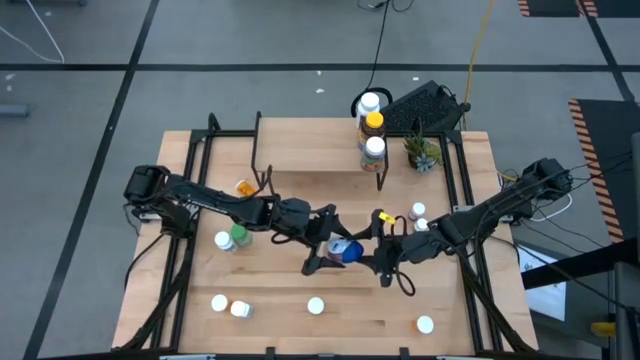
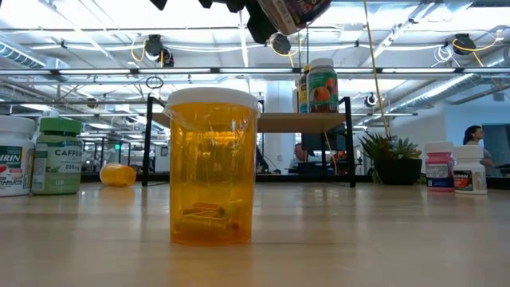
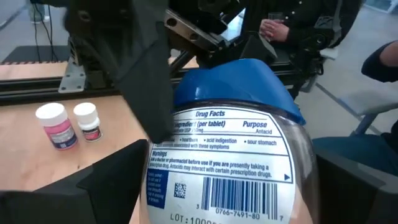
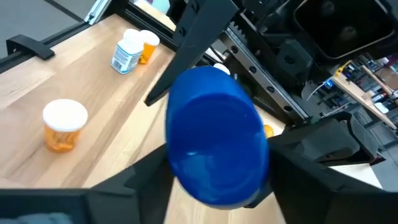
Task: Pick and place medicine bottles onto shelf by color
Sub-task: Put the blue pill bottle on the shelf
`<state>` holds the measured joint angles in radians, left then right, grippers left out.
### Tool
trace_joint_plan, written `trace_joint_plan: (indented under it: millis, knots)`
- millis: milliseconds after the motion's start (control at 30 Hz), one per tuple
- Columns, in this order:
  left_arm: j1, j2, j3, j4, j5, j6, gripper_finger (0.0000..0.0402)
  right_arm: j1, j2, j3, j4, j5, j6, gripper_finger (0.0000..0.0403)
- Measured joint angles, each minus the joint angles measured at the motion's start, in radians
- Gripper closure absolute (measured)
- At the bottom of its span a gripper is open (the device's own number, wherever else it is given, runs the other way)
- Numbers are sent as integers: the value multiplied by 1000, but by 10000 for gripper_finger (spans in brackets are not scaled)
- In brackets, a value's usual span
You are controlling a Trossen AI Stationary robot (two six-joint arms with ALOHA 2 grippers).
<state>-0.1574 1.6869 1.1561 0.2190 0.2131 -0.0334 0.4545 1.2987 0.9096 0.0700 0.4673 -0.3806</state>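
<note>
High view is showing the blue antacid bottle (image 1: 347, 251) hanging above mid-bench, lying sideways between both grippers. The left gripper (image 1: 330, 243) is clamping its body while the right gripper (image 1: 376, 252) is straddling its blue end, grip uncertain.

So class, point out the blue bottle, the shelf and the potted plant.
blue bottle (image 1: 349, 251): high view, its blue cap.
shelf (image 1: 310, 145): high view, bare wooden top.
potted plant (image 1: 421, 153): high view, its leaves.
</note>
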Motion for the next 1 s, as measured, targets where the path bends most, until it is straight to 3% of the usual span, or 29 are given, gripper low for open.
trace_joint_plan:
  millis: [133, 300, 400, 600, 833, 1000]
  knots:
    - [0, -1, 0, -3, -12, -44, 26, 1, 0, -1, 0, -3, -8, 221]
    - [-2, -1, 2, -20, -131, -86, 26, -13, 1, 32, -23, 11, 19, 221]
    - [1, -17, 2, -77, -198, -64, 26, -44, 0, 111, -136, 5, 62, 223]
    - [-2, -129, 0, -270, -338, -56, 25, -141, 0, 293, -425, -135, 159, 226]
    - [-26, -269, 0, -393, -503, -59, 25, -218, 3, 385, -528, -197, 154, 227]
    - [-50, -302, -3, -433, -627, -62, 25, -259, 13, 450, -591, -210, 137, 228]
